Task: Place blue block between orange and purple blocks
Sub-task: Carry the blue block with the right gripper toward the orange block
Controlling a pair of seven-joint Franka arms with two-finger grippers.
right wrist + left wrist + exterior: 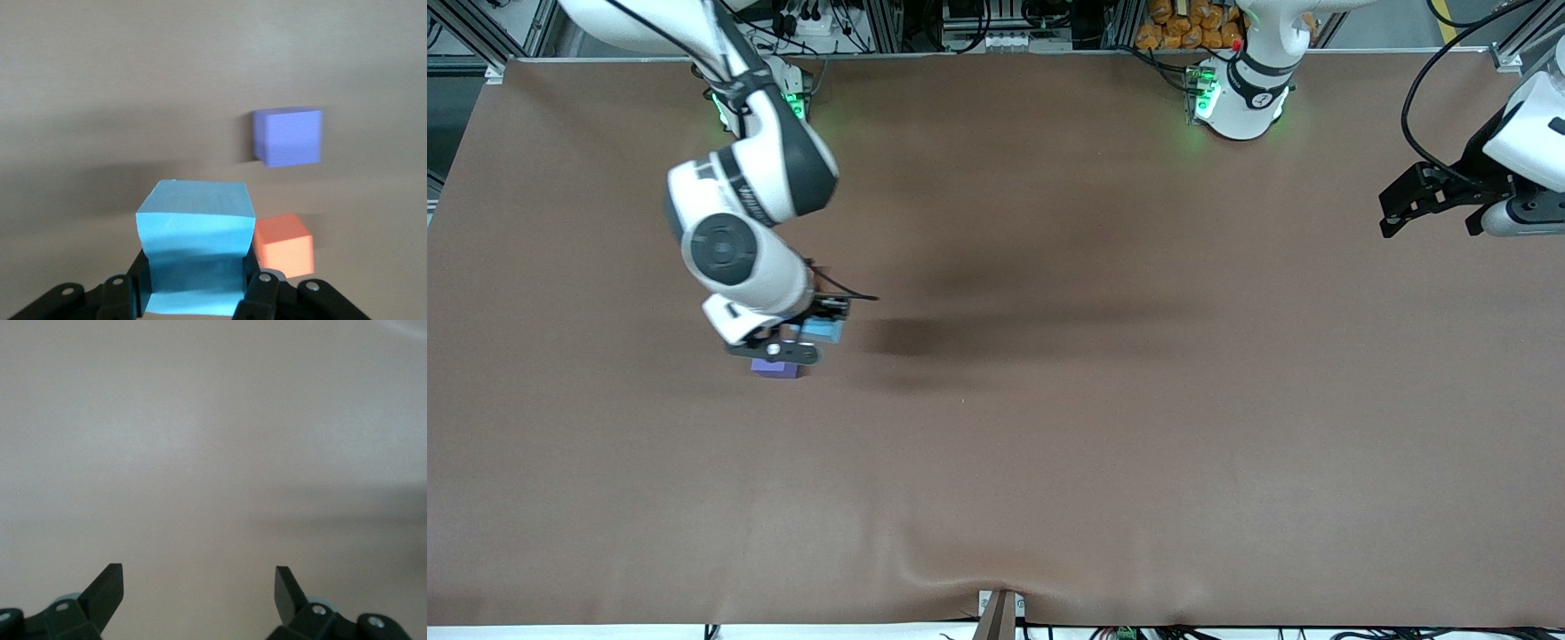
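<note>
I had the right gripper (195, 293) closed on the small, light sky-blue matte cube (195, 250), its two dark fingers pinching the cube's opposite sides hard enough that the faces bowed inward a little. In the front view this gripper (811, 342) hung well above the brown worktop (1049, 444) toward the right arm's end, with the blue cube (821, 331) lifted off the surface.

From the right wrist view, two more cubes of the same size sat on the worktop ahead of the gripper. The bright orange-red matte cube (285, 245) was just beside the held cube and closest to the gripper. The violet-purple matte cube (287, 137) lay farther out along the same line, apart from the orange one with a bare strip of worktop between them. I judged that this gap, ahead of the gripper and off to the same side as both cubes, was where the blue cube had to go.

The left gripper (199, 583) waited over bare worktop at the left arm's end, fingers spread wide and holding nothing.
</note>
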